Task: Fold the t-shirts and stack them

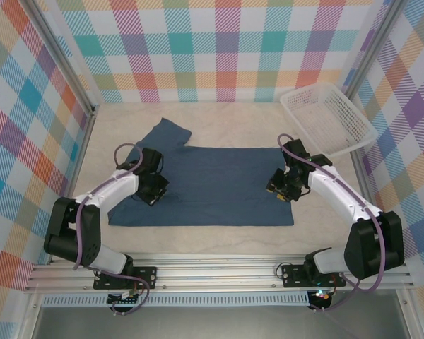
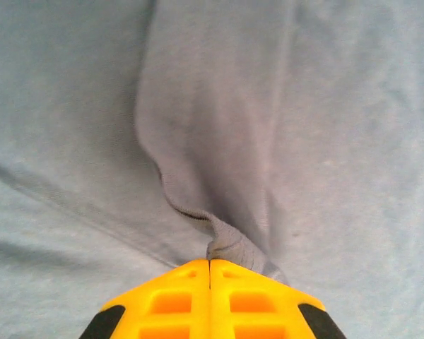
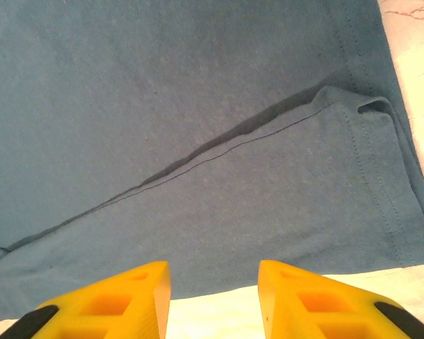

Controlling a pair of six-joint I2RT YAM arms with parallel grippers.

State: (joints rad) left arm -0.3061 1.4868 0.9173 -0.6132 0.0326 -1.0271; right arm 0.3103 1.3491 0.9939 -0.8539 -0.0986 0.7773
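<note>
Checkered walls (image 1: pixel 198 42) around pale table (image 1: pixel 226 116). Left gripper (image 1: pixel 154 189) clenched on a pinched ridge of the slate-blue t-shirt (image 1: pixel 215 185), which lies spread flat mid-table. Right gripper (image 1: pixel 277 185) released, jaws apart over the shirt's right hem. White mesh basket (image 1: pixel 330 116) in far right corner, clear of shirt.

The t-shirt (image 1: pixel 205 185) lies spread on the middle of the table (image 1: pixel 219 120), one sleeve (image 1: pixel 168 133) reaching far-left. The mesh basket (image 1: pixel 327 119) sits in the far right corner, apart from it. The left gripper (image 1: pixel 153 192) is on the shirt's left part, the right gripper (image 1: pixel 278 185) over its right edge.
</note>
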